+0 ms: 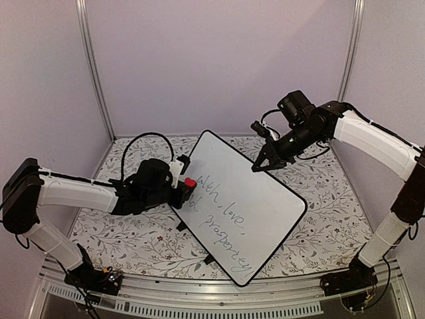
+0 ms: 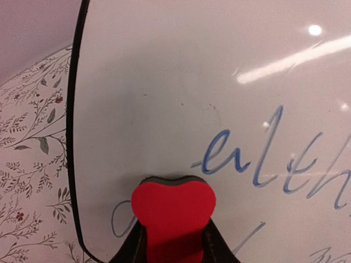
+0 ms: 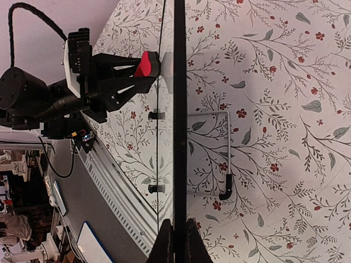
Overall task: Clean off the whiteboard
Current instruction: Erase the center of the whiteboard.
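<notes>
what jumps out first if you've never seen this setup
The big whiteboard sits askew mid-table on the floral cloth, blue cursive handwriting across its lower half. The left claw holds a red eraser against the board's left edge beside the writing, while the right claw pinches the rim on its far right side.

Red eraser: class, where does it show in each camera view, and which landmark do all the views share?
Top external: the red eraser sits left of centre, at the left edge of the whiteboard.
Left wrist: the eraser is bottom centre, pressed on the board.
Right wrist: the eraser is upper left, against the board seen edge-on.
Shared landmark: the whiteboard's black rim.
</notes>
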`<action>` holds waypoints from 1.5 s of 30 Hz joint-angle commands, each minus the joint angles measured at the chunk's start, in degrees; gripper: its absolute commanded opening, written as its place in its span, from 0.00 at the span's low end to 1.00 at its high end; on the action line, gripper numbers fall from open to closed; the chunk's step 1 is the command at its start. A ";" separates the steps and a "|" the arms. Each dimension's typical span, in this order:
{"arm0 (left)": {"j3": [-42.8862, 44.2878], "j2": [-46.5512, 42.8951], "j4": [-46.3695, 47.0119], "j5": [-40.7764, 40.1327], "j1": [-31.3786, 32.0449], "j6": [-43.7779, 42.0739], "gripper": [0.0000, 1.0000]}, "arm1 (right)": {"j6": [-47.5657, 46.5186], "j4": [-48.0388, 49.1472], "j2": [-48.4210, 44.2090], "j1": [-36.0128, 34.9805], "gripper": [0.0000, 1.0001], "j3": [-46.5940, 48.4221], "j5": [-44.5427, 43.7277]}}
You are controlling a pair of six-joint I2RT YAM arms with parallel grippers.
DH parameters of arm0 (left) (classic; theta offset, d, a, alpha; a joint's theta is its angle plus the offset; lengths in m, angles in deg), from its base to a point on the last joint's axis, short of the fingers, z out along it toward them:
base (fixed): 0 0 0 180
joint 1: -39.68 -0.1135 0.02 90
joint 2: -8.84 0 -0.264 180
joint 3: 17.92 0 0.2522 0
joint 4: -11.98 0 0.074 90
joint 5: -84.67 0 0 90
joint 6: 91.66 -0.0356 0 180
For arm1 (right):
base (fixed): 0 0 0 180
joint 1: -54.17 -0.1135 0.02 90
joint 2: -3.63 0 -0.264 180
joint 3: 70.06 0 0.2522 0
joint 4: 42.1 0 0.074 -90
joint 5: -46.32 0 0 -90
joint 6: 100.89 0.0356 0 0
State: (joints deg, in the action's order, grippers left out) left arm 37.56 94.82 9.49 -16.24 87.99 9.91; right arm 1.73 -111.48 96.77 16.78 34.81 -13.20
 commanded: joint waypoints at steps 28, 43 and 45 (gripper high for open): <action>5.75 2.20 0.08 1.51 2.55 -4.05 0.00 | -3.11 2.09 1.43 -1.02 0.00 2.32 2.83; 3.07 3.37 -3.36 -4.86 1.71 -0.60 0.00 | -3.04 2.00 1.60 -1.02 0.00 2.32 2.74; 2.69 3.32 -3.40 -4.95 1.54 -0.37 0.00 | -3.06 2.00 1.53 -1.02 0.00 2.25 2.66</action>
State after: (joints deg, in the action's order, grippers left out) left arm 42.15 97.24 9.40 -19.98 89.65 8.58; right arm 1.76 -111.48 97.56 17.09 35.27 -13.09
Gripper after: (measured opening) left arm 0.251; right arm 0.034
